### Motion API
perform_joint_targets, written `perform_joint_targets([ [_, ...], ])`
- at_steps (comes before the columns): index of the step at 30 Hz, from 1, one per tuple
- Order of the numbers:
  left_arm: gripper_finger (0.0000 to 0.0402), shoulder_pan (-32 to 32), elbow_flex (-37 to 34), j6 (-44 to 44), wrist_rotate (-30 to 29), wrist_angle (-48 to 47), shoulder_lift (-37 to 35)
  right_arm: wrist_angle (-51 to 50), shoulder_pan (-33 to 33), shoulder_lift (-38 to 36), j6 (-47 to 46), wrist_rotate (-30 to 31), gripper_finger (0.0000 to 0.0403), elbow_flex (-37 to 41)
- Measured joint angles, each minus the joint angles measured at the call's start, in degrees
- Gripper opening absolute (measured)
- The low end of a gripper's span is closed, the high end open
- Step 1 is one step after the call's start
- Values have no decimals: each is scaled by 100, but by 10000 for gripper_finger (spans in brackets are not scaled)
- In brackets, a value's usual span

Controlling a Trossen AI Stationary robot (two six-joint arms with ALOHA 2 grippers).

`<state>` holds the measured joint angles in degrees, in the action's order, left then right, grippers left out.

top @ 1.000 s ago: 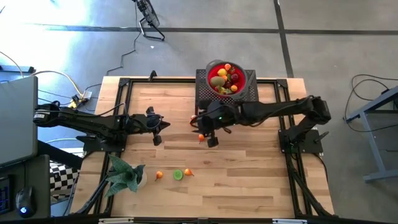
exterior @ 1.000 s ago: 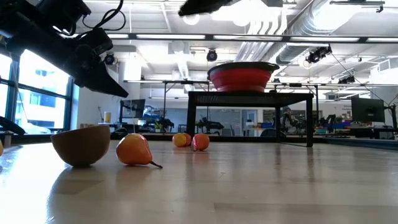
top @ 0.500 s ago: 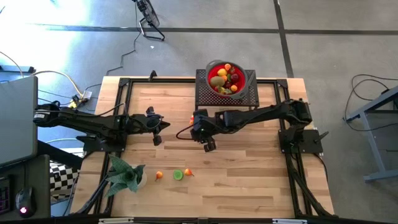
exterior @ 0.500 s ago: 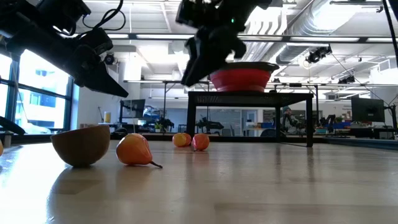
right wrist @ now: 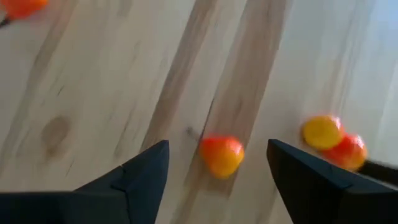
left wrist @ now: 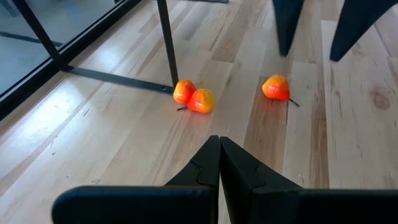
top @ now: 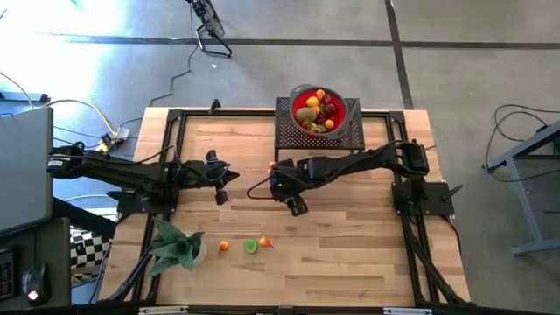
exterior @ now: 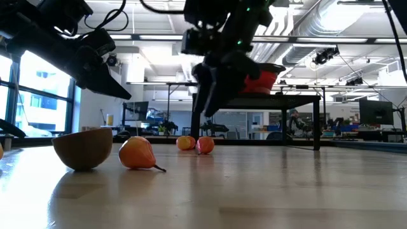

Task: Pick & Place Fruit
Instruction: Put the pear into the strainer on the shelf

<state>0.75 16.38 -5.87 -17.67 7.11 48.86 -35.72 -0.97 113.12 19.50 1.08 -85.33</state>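
Note:
My right gripper (right wrist: 219, 148) is open and hovers over the table's middle (top: 293, 199), pointing down. One orange-red toy fruit (right wrist: 221, 157) lies on the wood between its fingers, untouched. Two more fruits (right wrist: 336, 142) lie together by the stand's foot, also seen as a pair (left wrist: 194, 96) in the left wrist view. My left gripper (left wrist: 219, 165) is shut and waits left of centre (top: 219, 189). Three small fruits (top: 247, 246) lie near the table's near edge. The red bowl (top: 317, 109), holding several fruits, sits on a black stand.
A green leafy plant (top: 175, 247) stands at the near left corner. The black mesh stand (top: 348, 133) rises at the far edge, its leg (left wrist: 166, 43) close to the fruit pair. In the low view a brown fruit half (exterior: 82, 147) and a pear-shaped fruit (exterior: 138, 153) lie close.
My right gripper has come down from high above the table toward the wood, ending low over the single fruit near the stand. Its arm has drawn in toward its base. The fruits and my left arm have stayed put.

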Motion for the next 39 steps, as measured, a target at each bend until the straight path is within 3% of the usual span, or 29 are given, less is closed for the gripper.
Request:
perform_joint_targets([
  [9,6,0,0,-2,22,-61,0,55,152,353,23,-20,242,1],
  [39,6,0,4,0,10,-113,0,225,304,784,25,-155,240,-1],
])
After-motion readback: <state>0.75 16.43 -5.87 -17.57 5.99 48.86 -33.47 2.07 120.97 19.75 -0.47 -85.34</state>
